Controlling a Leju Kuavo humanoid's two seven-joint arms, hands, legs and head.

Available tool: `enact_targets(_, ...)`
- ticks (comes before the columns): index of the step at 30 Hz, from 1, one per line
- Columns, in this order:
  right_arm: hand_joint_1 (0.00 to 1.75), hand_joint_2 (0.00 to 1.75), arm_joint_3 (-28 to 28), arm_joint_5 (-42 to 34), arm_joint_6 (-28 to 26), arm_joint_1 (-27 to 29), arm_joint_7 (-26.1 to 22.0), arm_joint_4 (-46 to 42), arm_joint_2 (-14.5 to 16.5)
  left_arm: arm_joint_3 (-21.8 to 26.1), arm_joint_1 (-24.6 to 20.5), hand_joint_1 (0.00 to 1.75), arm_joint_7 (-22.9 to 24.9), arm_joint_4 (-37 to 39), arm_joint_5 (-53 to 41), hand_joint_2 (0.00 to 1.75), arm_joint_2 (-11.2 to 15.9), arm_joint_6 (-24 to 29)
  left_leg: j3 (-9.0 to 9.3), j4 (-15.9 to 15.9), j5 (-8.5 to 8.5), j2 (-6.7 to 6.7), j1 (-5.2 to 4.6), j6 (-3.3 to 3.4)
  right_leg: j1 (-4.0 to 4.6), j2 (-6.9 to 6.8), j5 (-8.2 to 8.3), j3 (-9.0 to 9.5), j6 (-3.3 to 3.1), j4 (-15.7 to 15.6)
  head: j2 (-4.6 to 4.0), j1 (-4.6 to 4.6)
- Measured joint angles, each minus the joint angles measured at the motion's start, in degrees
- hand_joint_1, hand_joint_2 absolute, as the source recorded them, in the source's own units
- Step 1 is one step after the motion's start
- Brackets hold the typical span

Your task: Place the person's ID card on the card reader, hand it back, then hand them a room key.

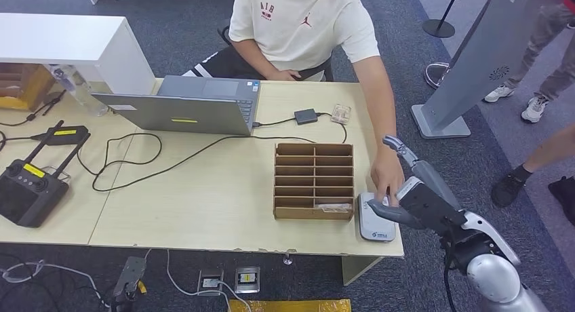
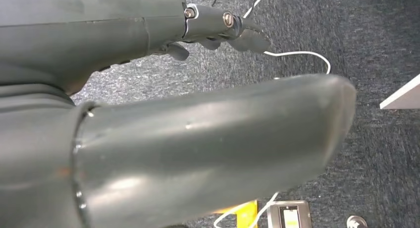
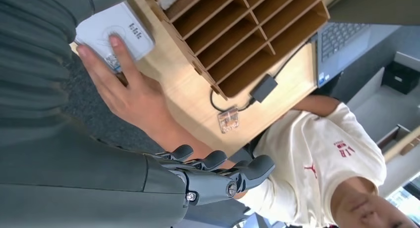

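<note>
Right hand (image 1: 413, 193) sits at the near right corner of the table (image 1: 203, 203), raised just above the white card reader (image 1: 375, 225), thumb reaching out over the reader's far half and the dark fingers (image 3: 223, 163) extended, slightly curled, apart from the thumb, holding nothing that shows. The reader lies flat with its long axis running near-to-far along the table edge, just right of the wooden slotted organizer (image 1: 314, 180). The person's hand (image 1: 388, 176) rests palm-down with fingertips on the far part of the reader, between the robot's thumb and fingers in the head view; in the right wrist view those fingertips press on the reader's face. The ID card itself cannot be made out; it may lie under the person's fingers, but that is a guess. So the thing to be taken lies just ahead of and below the right hand, toward the person. Left hand (image 2: 218, 34) hangs low over the carpet, fingers loosely curled, nothing in them, well away from the table. Beyond the organizer: a small black box (image 1: 306, 116) on a cable, then the open laptop (image 1: 183, 105), then the seated person (image 1: 298, 27) in a cream T-shirt.
</note>
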Motion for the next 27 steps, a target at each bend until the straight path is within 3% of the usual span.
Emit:
enact_targets(6,0.0,1.75,2.2,8.7,-1.4,0.7,1.1,0.0,-1.4,0.0,0.0,0.0,0.1,0.2,0.3,0.0,-0.2,0.0,-0.01,0.0,-0.01,0.0,0.0,-0.01,0.0,0.0,0.0,0.0,0.0,0.0,0.0,0.01)
enact_targets(16,0.0,1.75,7.7,37.5,-8.5,0.8,3.4,1.6,-3.9,0.0,0.1,0.0,1.2,0.5,0.2,0.0,-0.4,0.2,-0.03,0.0,-0.01,-0.01,0.0,-0.01,0.0,-0.01,0.0,0.0,0.0,0.0,0.0,0.01)
enact_targets(27,0.0,1.75,11.7,42.5,-8.7,0.5,3.1,4.8,-4.1,0.0,0.3,0.0,1.8,0.6,0.3,0.0,-0.6,-0.4,-0.04,0.0,-0.01,-0.01,0.01,-0.01,0.01,-0.02,-0.01,0.0,-0.01,0.0,0.0,0.01)
